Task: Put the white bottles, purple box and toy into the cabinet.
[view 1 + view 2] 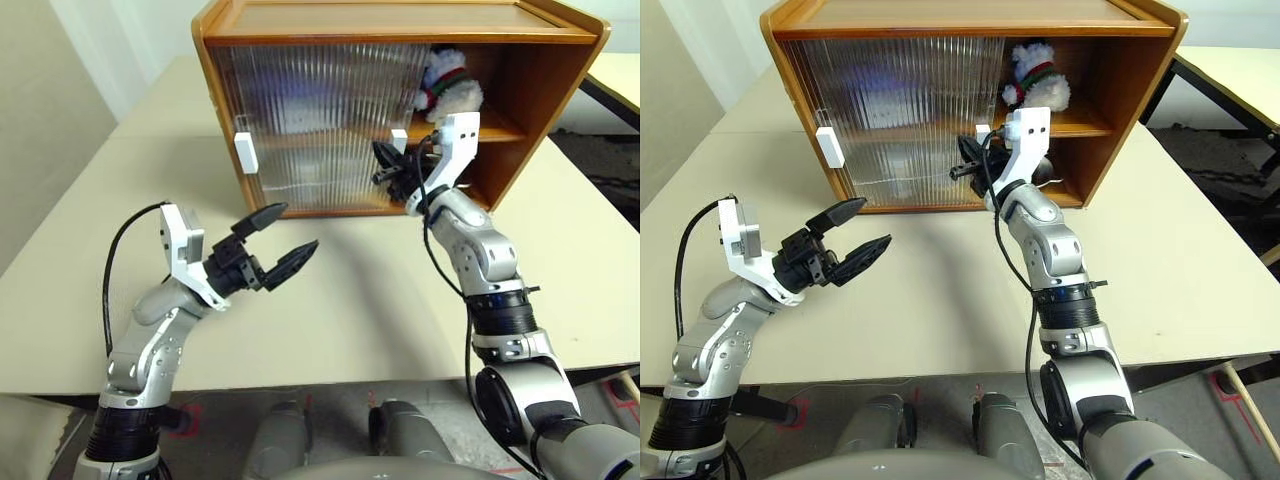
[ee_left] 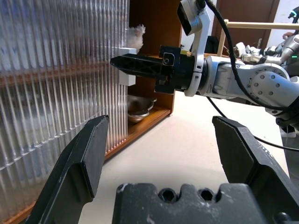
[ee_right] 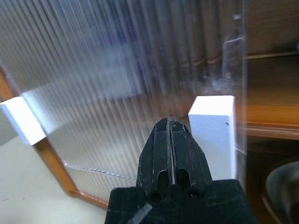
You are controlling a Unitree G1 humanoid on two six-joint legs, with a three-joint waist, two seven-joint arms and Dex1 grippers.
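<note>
Right now the right tool [image 1: 392,166], its two black fingers pressed together with nothing between them, sits at the white handle [image 3: 212,125] on the edge of the ribbed sliding door [image 1: 320,125] of the cabinet [image 1: 545,95]. The likely trouble is a slip: the fingertips lie beside the handle rather than around it, so a sideways push could skate off its smooth face and jab the translucent panel, or ride over the handle and leave the door where it stands. A push at an angle could also jam the door in its track or shove the whole cabinet across the worktop [image 1: 350,300].

The toy [image 1: 448,85] already lies on the upper shelf in the open right bay, and pale shapes with blue show dimly behind the ribbed door; whether those are the bottles or the purple box I cannot tell. A steel bowl [image 2: 138,108] rests on the lower shelf just inside the opening, close behind the handle. The left tool [image 1: 275,245] hangs over the worktop with fingers wide apart, empty, near the cabinet front. A second handle [image 1: 245,152] sits near the cabinet's left edge.
</note>
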